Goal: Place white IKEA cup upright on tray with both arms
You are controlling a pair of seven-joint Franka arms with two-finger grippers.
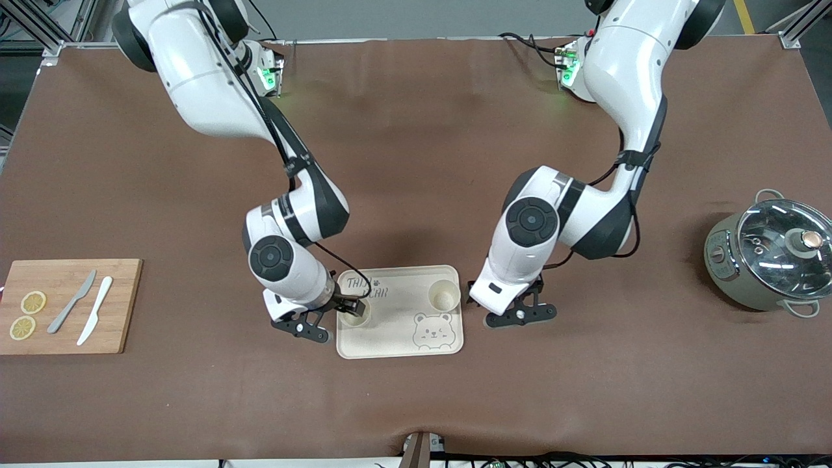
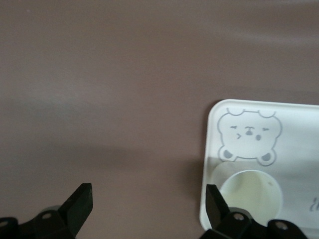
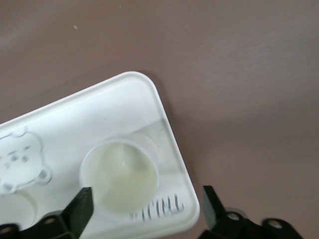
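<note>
From the front view I see two white cups standing upright on the tray (image 1: 400, 312): one cup (image 1: 355, 313) at the tray's edge toward the right arm's end, the other cup (image 1: 444, 296) in the corner toward the left arm's end. The right gripper (image 1: 338, 311) is raised above the first cup, and here I can't say whether it is open or closed. The left gripper (image 1: 520, 311) is well above the bare table just beside the tray, holding nothing. A cutting board (image 1: 68, 305) with two knives and lemon slices and a lidded pot (image 1: 770, 257) sit well apart at the table's ends.

The left wrist view adds what the front hides: the left claw's fingers (image 2: 79, 204) are spread wide over brown table, the cup (image 2: 250, 191) off to one side of them, so it is released.

The right wrist view settles the other claw: its fingers (image 3: 82, 209) are spread, one over the cup (image 3: 119, 177), the other out past the tray rim (image 3: 177, 149), so it is also released.

I judge these cups light, stiff and smooth-walled, easy to tip. I'd pinch one wall at the rim, one finger inside and one outside.
</note>
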